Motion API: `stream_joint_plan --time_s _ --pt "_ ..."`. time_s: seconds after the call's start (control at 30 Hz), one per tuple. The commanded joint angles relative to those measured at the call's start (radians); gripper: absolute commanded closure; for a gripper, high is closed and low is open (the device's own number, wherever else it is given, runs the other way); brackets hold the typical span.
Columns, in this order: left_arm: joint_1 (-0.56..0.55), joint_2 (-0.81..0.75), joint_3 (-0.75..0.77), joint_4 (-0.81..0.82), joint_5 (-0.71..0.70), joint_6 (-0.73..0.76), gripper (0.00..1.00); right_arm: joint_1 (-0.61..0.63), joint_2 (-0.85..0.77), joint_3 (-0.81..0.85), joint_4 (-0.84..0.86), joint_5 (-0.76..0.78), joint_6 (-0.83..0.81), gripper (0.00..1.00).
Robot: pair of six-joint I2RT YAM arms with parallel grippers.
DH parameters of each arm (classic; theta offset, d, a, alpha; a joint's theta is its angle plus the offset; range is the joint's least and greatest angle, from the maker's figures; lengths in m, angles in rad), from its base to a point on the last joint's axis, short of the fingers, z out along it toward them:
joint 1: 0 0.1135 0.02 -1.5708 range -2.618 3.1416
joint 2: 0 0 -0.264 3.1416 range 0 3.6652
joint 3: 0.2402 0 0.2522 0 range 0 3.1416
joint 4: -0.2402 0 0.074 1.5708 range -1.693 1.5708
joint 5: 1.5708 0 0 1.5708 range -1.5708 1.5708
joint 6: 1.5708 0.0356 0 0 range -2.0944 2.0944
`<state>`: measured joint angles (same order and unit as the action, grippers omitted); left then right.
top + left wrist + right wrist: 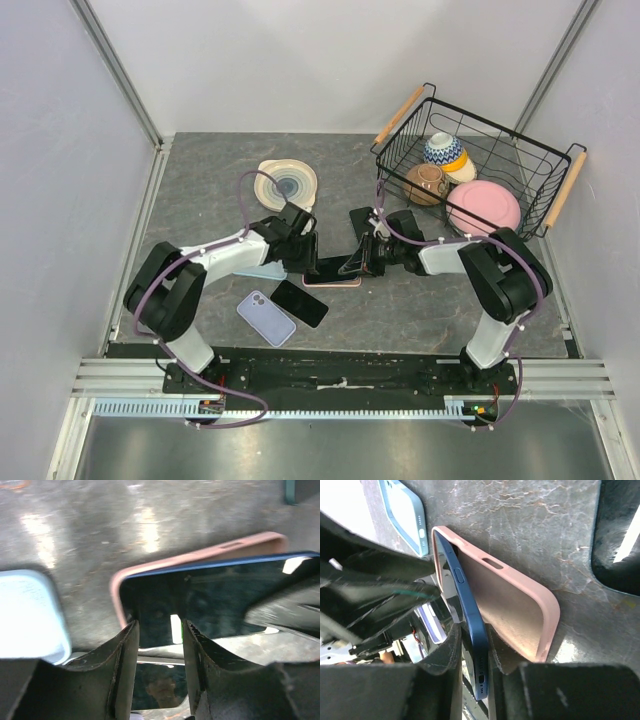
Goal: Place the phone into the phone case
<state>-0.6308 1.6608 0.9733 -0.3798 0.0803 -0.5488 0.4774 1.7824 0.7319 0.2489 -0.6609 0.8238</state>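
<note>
A dark blue phone [470, 620] is tilted, its far end set in the pink case [520, 600] and its near end raised. My right gripper [475, 647] is shut on the phone's near end by the charging port. In the left wrist view the phone's black screen [215, 595] lies over the pink case [200, 555]. My left gripper [157, 625] has its jaws apart with the tips at the phone's other end, holding nothing. From above, the two grippers [305, 255] [362, 262] face each other across the phone [335, 268].
A light blue case [25, 615] lies left of the pink one. A lavender phone [266, 318] and a black phone [300, 303] lie in front. A black phone [362, 220] and a plate [288, 184] lie behind. A wire basket [540, 165] of bowls stands back right.
</note>
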Motion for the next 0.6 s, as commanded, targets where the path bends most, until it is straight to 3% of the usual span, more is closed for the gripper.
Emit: stream_joint_plan --time_s 0.0,0.23,0.57 --pt "-0.043 -0.076 0.024 0.124 0.127 -0.053 0.54 0.073 0.1 -0.052 -0.229 0.271 -0.115 0.77" --pt "-0.083 -0.17 -0.016 0.16 0.026 -0.079 0.61 0.087 0.11 -0.048 -0.235 0.28 -0.117 0.66" --pt "-0.083 0.002 -0.022 0.206 0.092 -0.115 0.95 0.11 0.086 -0.008 -0.332 0.333 -0.161 0.54"
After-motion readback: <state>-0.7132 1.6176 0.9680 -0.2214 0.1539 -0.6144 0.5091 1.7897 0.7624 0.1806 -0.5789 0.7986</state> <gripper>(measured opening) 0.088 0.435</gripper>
